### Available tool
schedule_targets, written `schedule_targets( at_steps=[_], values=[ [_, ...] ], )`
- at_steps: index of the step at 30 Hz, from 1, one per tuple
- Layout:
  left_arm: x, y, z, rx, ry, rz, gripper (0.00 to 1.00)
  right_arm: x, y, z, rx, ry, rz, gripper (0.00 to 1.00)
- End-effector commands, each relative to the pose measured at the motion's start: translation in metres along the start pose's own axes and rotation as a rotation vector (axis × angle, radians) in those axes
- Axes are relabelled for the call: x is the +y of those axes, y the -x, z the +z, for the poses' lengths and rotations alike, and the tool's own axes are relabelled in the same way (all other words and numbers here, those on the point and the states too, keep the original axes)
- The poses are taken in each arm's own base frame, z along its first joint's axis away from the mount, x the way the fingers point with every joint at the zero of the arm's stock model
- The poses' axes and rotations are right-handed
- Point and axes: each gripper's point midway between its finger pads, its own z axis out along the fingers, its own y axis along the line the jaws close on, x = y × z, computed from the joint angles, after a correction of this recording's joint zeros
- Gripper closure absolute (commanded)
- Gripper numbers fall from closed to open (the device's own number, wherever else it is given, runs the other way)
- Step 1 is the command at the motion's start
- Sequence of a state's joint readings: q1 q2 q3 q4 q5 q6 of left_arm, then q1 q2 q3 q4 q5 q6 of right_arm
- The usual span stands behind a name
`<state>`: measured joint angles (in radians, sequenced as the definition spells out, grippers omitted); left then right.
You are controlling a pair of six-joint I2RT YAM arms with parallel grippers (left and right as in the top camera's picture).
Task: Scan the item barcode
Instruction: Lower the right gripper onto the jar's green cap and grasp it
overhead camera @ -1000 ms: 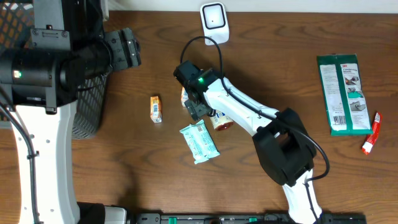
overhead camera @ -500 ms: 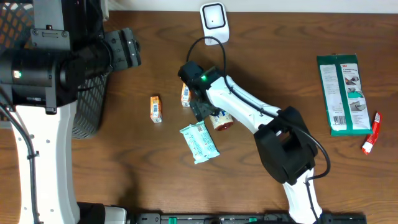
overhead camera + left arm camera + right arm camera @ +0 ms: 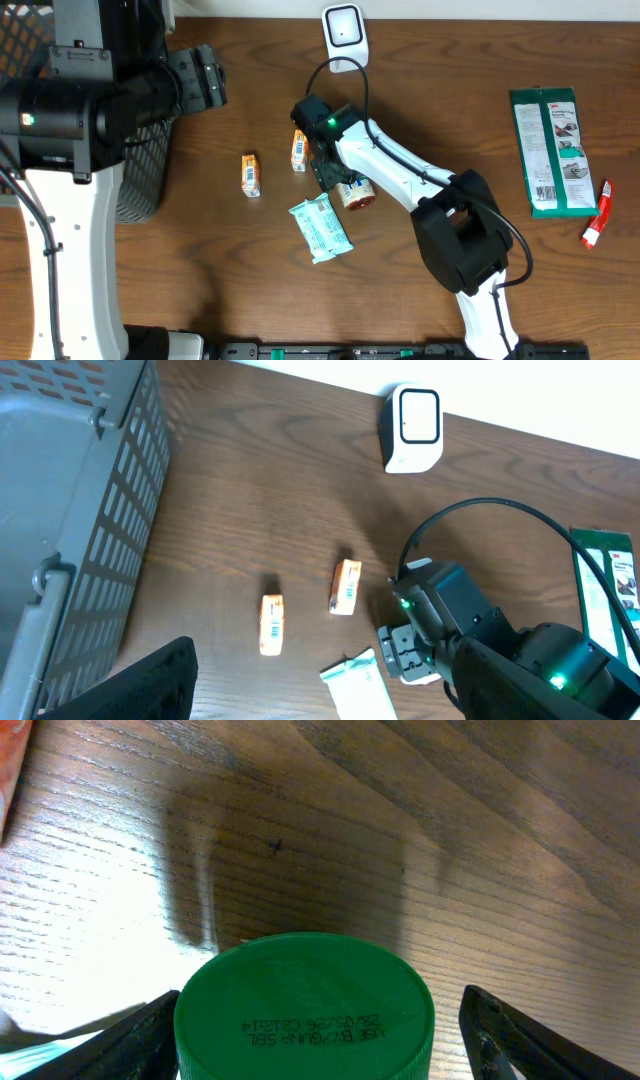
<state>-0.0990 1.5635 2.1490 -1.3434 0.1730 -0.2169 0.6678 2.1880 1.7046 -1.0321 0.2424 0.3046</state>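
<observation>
Right gripper sits over the jar, which is just beside the pouch and well short of the scanner. Jaws are spread either side of the green lid, not pinching yet. One finger looks nearer than the other, so we reckon closing off-centre could shove the jar or let that smooth lid slip. Left gripper hangs wide and empty by the basket
</observation>
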Motion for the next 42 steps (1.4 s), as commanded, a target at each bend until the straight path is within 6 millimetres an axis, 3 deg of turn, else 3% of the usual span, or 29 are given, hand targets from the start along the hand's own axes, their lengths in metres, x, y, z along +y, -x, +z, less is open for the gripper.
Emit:
schedule_targets(
  at_steps=[1, 30, 37, 42],
  values=[
    [0.0030, 0.0021, -0.0007, -0.006, 0.012, -0.006, 0.18, -0.0088, -0.0033, 0.0068, 0.020, -0.025, 0.016, 0.17],
    [0.0030, 0.0021, -0.0007, -0.006, 0.012, -0.006, 0.18, -0.0182, -0.0068, 0.0089, 0.046, -0.027, 0.028, 0.23],
    [0.0030, 0.0021, -0.0007, -0.006, 0.012, -0.006, 0.18, -0.0086, -0.0110, 0.0095, 0.079, 0.053, 0.076, 0.15],
    [0.0030, 0.0021, -0.0007, -0.006, 0.012, -0.006, 0.18, -0.0146, -0.0108, 0.0113, 0.090, 0.064, 0.108, 0.13]
  ],
)
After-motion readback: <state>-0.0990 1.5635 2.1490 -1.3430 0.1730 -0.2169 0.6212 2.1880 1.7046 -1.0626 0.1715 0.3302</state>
